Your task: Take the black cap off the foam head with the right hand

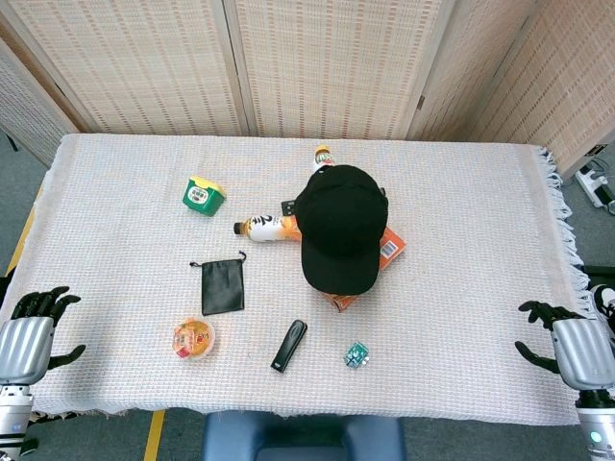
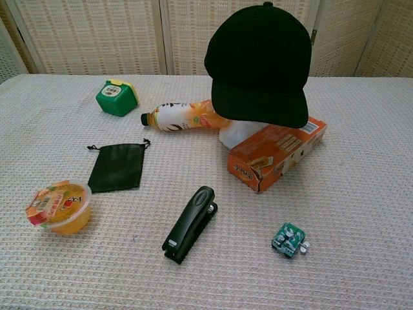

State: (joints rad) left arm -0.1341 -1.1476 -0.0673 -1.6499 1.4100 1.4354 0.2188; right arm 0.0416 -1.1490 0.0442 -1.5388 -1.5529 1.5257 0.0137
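A black cap [image 1: 338,229] [image 2: 261,61] sits on a white foam head [image 2: 240,134] in the middle of the table, its brim toward me. Only a little of the foam shows under the brim in the chest view; the head view hides it. My right hand [image 1: 554,335] hovers at the table's front right corner, fingers spread, holding nothing, far from the cap. At the front left corner my left hand [image 1: 36,322] is likewise open and empty. Neither hand appears in the chest view.
An orange box [image 2: 277,152] lies against the foam head's right side and an orange drink bottle [image 2: 184,117] behind its left. Also on the cloth: a green container [image 2: 117,97], black pouch [image 2: 117,166], jelly cup [image 2: 59,206], black stapler [image 2: 190,223], small green gadget [image 2: 289,239].
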